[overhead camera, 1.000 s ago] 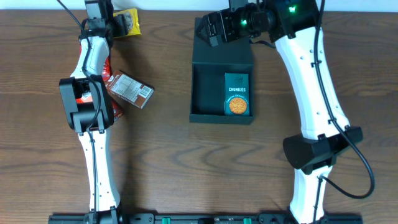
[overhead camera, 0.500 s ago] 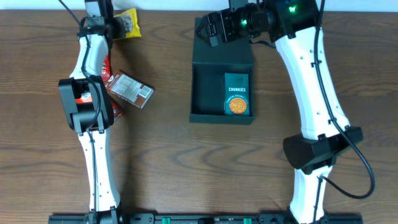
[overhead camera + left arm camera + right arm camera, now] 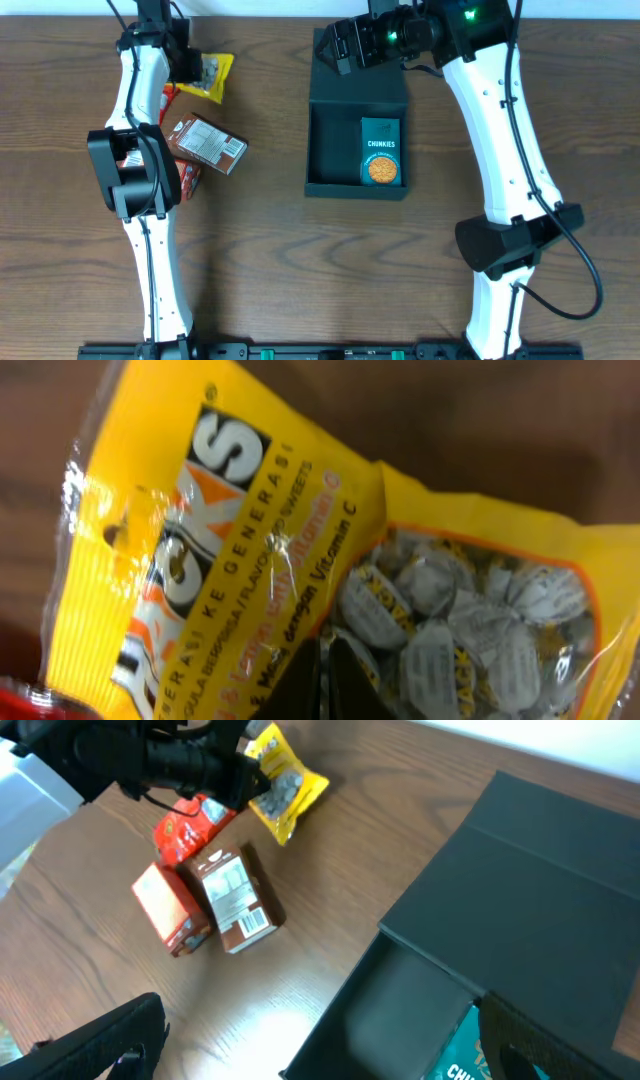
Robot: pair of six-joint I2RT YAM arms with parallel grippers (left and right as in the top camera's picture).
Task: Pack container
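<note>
We pinch the yellow candy bag (image 3: 213,78) in our left gripper (image 3: 186,66). The container (image 3: 335,140) lies well apart, near four o'clock. Our right gripper (image 3: 342,48) is spread.

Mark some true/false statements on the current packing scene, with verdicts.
1. The container has its lid folded open. True.
2. The Chunkies carton lies on the table outside the container. False: it lies inside, against the wall on the right arm's side.
3. The left tool is shut on the yellow candy bag. True.
4. The right tool holds the brown carton. False: it is open and empty above the lid, and the carton lies on the table by the left arm.
</note>
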